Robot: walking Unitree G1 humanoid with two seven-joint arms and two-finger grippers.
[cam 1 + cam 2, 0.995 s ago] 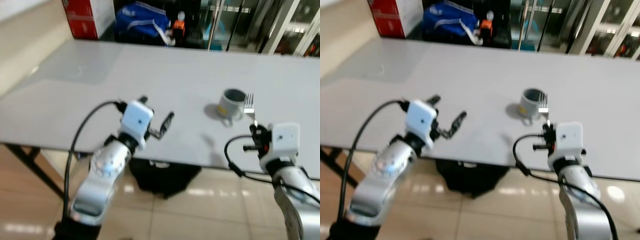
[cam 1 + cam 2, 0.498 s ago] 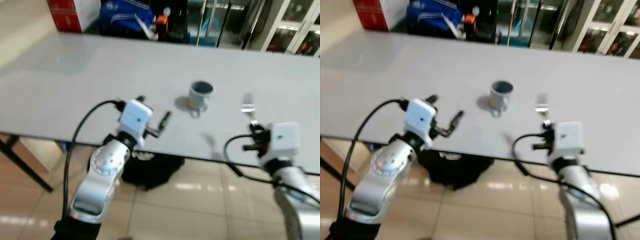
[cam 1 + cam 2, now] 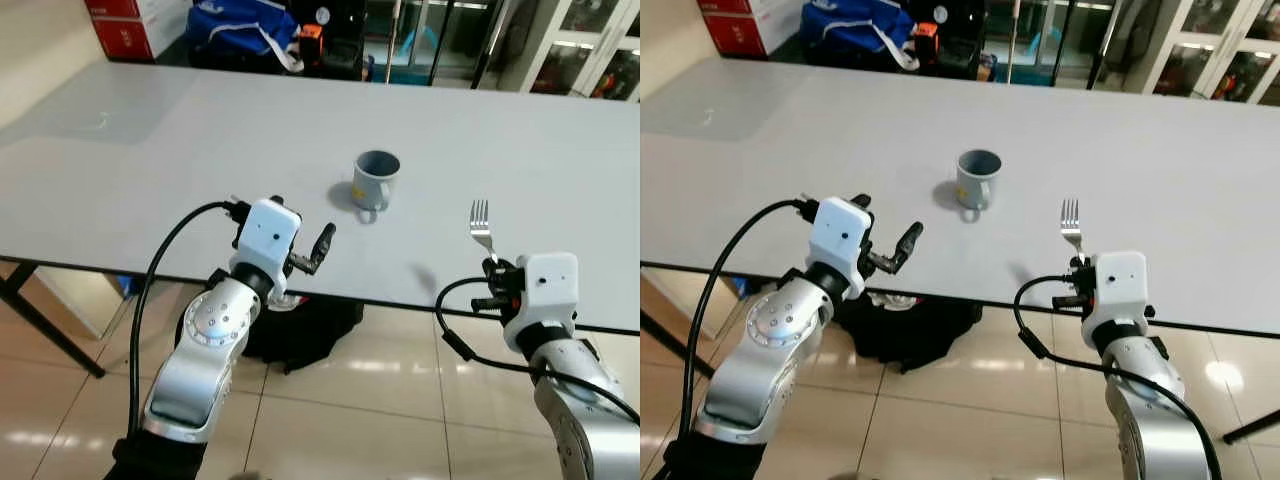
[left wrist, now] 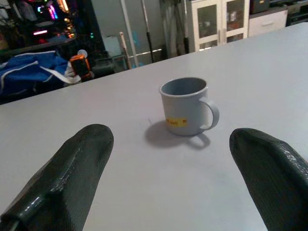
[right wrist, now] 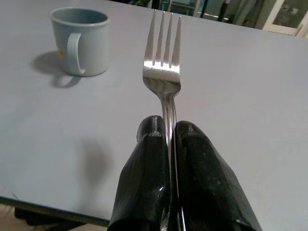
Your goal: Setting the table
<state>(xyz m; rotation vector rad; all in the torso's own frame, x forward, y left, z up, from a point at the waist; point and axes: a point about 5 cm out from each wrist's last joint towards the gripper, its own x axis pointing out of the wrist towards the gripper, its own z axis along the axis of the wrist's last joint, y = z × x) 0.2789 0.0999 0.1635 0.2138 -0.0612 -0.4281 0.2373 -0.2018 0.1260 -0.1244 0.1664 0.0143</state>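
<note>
A long, pale grey table [image 3: 150, 150] with a smooth matte top runs across the room, its near edge just in front of the robot. On it stands 1 grey-blue mug [image 3: 376, 180], upright, handle turned toward the robot, with a small yellow label on its side and a soft shadow beside it.

The right gripper [image 5: 168, 144] hovers at the table's near edge, its 2 black fingers pressed together on the handle of a silver fork [image 5: 163, 53]. The fork points away from the robot with its 4 tines out over the tabletop, to the right of the mug and well apart from it.

The left gripper [image 3: 300, 255] is held at the near edge too, left of the mug, its fingers [image 4: 72, 173] spread wide with nothing between them; the mug sits framed between them in the left wrist view.

The floor is glossy beige tile [image 3: 380, 400], and a black bag [image 3: 300, 335] lies under the table. Beyond the far edge are a blue bag [image 3: 240, 25], a red and white box [image 3: 125, 15] and glass-fronted cabinets [image 3: 590, 35].
</note>
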